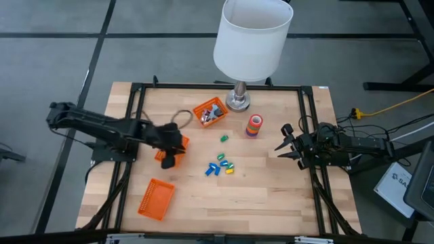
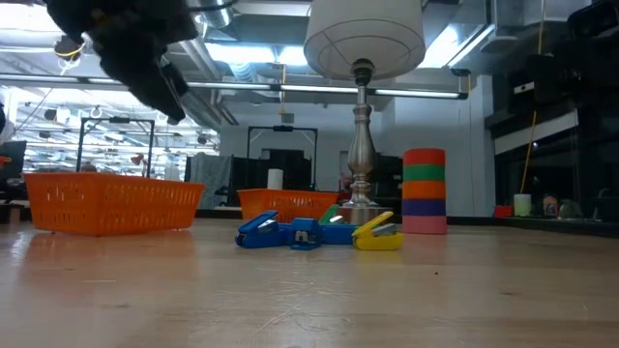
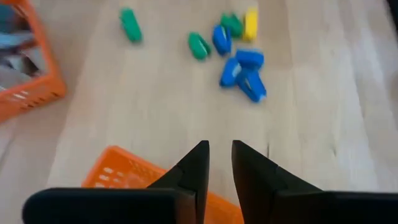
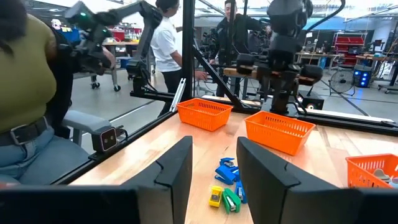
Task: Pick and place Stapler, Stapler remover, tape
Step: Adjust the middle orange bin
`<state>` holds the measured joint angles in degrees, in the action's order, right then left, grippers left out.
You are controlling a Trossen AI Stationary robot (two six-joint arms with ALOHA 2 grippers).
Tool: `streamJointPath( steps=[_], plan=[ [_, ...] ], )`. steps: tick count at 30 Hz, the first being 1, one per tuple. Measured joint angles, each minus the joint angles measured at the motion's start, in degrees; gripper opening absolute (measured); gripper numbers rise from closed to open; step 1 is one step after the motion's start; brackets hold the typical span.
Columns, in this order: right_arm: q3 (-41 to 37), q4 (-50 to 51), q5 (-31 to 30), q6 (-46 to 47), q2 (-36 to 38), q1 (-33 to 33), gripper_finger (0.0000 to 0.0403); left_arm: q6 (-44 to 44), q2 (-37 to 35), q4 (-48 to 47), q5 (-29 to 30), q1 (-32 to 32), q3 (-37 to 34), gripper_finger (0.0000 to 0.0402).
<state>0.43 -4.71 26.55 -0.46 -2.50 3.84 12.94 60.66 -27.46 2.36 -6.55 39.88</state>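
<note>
Hovering over an orange basket [image 1: 174, 150] at the left-centre of the high view, the left gripper [image 1: 169, 157] is showing its fingers [image 3: 194, 167] in its wrist view with a narrow gap between them and nothing in it. A second basket [image 1: 156, 198] is lying tilted at the lower left, and a third basket [image 1: 209, 112], holding small items, is sitting at the upper centre beside the lamp [image 1: 249, 41]. The tape [image 1: 254, 125], a stack of coloured rolls, is standing upright just right of the lamp base. Small blue, green and yellow staplers [image 1: 220, 165] are lying clustered at the centre, one green stapler [image 1: 224, 138] apart above them. The right gripper [image 1: 285, 144] is waiting at the right edge, fingers spread apart and empty. People [image 4: 166, 43] are standing beyond the table.
</note>
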Motion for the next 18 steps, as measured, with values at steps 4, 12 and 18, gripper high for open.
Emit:
streamJointPath(
  steps=[4,12,18],
  plan=[
    [0.0,0.0,0.0,0.0,0.0,0.0,0.0129,-0.6,7.9,-11.1,0.0,-0.9,9.8,0.0058],
    [0.0,0.0,0.0,0.0,0.0,0.0,0.0129,2.3,17.9,-27.9,1.4,-1.2,19.0,0.003],
    [0.0,0.0,0.0,0.0,0.0,0.0,0.0129,2.4,24.3,-31.2,1.1,-1.2,19.0,0.0003]
  ],
)
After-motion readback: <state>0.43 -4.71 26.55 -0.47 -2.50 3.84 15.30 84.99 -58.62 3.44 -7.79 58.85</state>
